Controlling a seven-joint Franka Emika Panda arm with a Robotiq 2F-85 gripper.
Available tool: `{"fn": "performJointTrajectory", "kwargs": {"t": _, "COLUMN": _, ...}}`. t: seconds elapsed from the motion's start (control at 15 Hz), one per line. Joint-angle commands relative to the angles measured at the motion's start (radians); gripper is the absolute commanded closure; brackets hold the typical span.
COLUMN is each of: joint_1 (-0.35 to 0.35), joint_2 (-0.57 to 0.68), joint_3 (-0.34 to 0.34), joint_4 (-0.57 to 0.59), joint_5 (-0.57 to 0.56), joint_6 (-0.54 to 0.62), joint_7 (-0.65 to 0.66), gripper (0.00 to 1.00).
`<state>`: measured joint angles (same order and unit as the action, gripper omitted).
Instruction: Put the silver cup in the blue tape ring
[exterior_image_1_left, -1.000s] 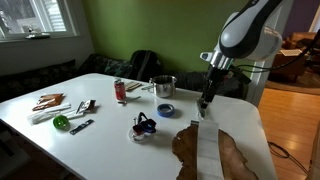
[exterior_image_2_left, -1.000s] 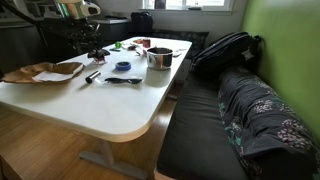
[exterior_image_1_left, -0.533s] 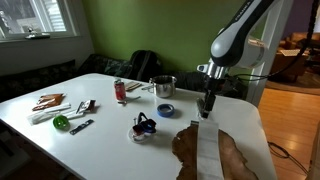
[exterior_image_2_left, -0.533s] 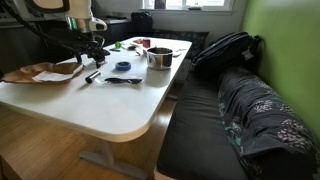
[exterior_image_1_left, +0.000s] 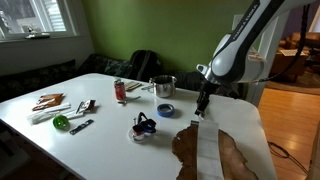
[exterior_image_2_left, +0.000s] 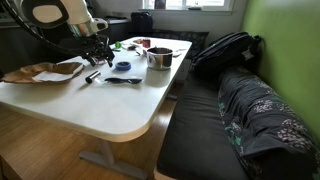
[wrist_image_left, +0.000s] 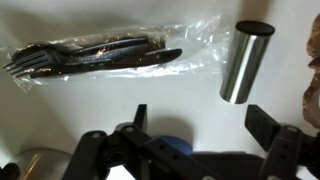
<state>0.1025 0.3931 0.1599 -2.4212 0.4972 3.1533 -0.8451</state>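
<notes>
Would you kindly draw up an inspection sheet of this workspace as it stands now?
Surface: white table, crowded with items.
Job's things: silver cup upright, apart from the blue tape ring, not in it.
Clutter: red can, brown paper, bagged black cutlery, metal cylinder.
Grippers: gripper open and empty, above the table beside the paper.
Cables: dark cables by the arm in an exterior view.
Surroundings: green wall; backpack on the bench.
</notes>
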Motion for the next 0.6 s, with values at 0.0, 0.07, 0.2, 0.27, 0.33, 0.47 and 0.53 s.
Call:
{"fn": "performJointTrajectory", "kwargs": {"t": 0.0, "joint_1": 0.049, "joint_2": 0.073, "joint_3": -0.034, "joint_4": 0.021, "joint_5": 0.001, "joint_6": 0.060, "joint_7": 0.022, "gripper": 0.00}}
{"fn": "performJointTrajectory", "kwargs": {"t": 0.07, "joint_1": 0.054, "joint_2": 0.082, "joint_3": -0.034, "joint_4": 0.022, "joint_5": 0.002, "joint_6": 0.064, "joint_7": 0.019, "gripper": 0.00}}
{"fn": "performJointTrajectory", "kwargs": {"t": 0.2, "joint_1": 0.055, "joint_2": 0.085, "joint_3": -0.017, "joint_4": 0.020, "joint_5": 0.006, "joint_6": 0.069, "joint_7": 0.015, "gripper": 0.00}}
{"fn": "performJointTrajectory", "kwargs": {"t": 0.27, "joint_1": 0.050, "joint_2": 0.076, "joint_3": -0.004, "joint_4": 0.014, "joint_5": 0.009, "joint_6": 0.059, "joint_7": 0.013, "gripper": 0.00}}
{"fn": "performJointTrajectory", "kwargs": {"t": 0.33, "joint_1": 0.050, "joint_2": 0.073, "joint_3": 0.003, "joint_4": 0.011, "joint_5": 0.012, "joint_6": 0.049, "joint_7": 0.014, "gripper": 0.00}}
{"fn": "performJointTrajectory", "kwargs": {"t": 0.47, "joint_1": 0.066, "joint_2": 0.081, "joint_3": -0.005, "joint_4": 0.016, "joint_5": 0.011, "joint_6": 0.047, "joint_7": 0.017, "gripper": 0.07}}
{"fn": "performJointTrajectory", "kwargs": {"t": 0.53, "joint_1": 0.063, "joint_2": 0.089, "joint_3": -0.001, "joint_4": 0.023, "joint_5": 0.009, "joint_6": 0.043, "joint_7": 0.014, "gripper": 0.19}}
